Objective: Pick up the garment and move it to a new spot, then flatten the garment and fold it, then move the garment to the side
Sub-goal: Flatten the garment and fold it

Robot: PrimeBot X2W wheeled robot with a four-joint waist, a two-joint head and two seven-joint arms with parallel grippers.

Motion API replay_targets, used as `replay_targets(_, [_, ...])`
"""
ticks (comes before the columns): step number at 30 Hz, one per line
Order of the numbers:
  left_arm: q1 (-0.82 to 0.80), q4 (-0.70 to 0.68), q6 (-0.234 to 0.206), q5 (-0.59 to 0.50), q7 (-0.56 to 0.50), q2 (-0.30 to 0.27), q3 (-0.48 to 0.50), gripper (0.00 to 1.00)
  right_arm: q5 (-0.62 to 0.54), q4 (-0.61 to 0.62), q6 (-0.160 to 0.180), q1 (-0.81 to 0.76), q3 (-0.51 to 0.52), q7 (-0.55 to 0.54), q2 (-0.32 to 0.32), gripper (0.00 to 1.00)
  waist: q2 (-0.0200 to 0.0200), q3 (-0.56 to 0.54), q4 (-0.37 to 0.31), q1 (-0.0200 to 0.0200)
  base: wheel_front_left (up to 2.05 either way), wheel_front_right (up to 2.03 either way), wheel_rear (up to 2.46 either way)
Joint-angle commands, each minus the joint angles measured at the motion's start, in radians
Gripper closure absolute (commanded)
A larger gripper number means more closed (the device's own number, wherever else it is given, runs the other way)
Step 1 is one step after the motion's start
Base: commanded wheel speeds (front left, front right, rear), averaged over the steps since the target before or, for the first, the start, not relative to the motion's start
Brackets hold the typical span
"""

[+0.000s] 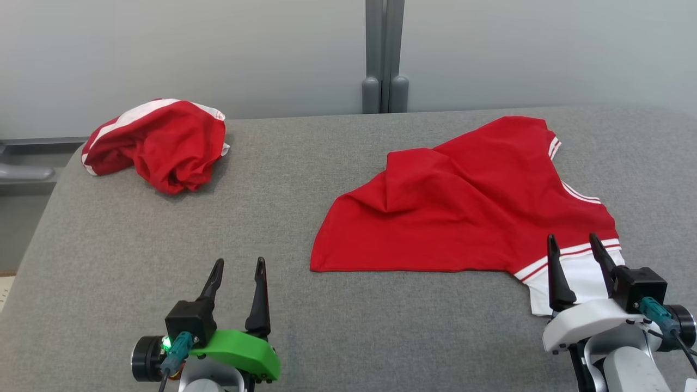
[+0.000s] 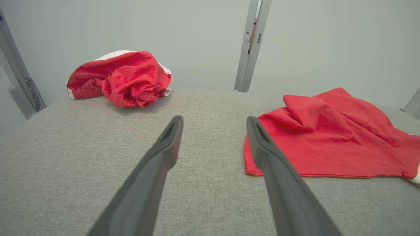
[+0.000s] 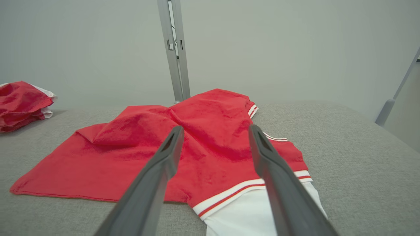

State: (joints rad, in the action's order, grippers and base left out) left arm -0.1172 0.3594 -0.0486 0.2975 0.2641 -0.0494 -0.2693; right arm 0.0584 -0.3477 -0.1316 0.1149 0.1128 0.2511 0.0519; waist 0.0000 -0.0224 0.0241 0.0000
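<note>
Both gape empty: left tool [image 1: 239, 262], right tool [image 1: 573, 238].

Beneath and ahead of the jaws, a grey woven-fabric bench [image 1: 136, 234] with rounded corners. Past its far edge, a plain pale grey-green wall [image 1: 163, 49], split by a vertical grey metal post [image 1: 384, 54]. Far left of the jaws, a grey rail [image 1: 22, 173]. Soft, even light.

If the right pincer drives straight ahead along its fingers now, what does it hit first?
Can't be told for certain: the open right pincer points across the spread red garment from the sleeve end. It points nearly level above the garment, but its exact height there is unclear, so it might skim over and reach the wall past the bench, or it might not.
</note>
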Motion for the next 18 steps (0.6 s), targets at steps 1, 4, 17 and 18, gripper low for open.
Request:
replay_targets(1, [0.008, 0.004, -0.001, -0.008, 0.000, -0.002, 0.003, 0.00, 0.021, 0.007, 0.002, -0.016, -0.006, 0.002, 0.000, 0.00, 0.0000, -0.007, 0.007, 0.0000, 0.00, 0.00, 0.00])
replay_targets(4, [0.002, 0.011, 0.001, -0.011, 0.000, -0.002, 0.004, 0.00, 0.057, 0.003, 0.002, -0.028, -0.021, 0.004, -0.001, 0.00, 0.0000, -0.012, 0.012, 0.0000, 0.00, 0.00, 0.00])
replay_targets(17, [-0.007, 0.019, 0.005, -0.016, 0.000, -0.002, -0.001, 0.00, 0.068, -0.012, 0.002, -0.017, -0.050, 0.010, 0.000, 0.00, 0.0000, -0.014, 0.010, 0.0000, 0.00, 0.00, 0.00])
replay_targets(18, [-0.007, 0.020, 0.005, -0.016, 0.000, -0.002, -0.001, 0.00, 0.065, -0.013, 0.002, -0.016, -0.051, 0.010, 0.000, 0.00, 0.0000, -0.013, 0.010, 0.0000, 0.00, 0.00, 0.00])
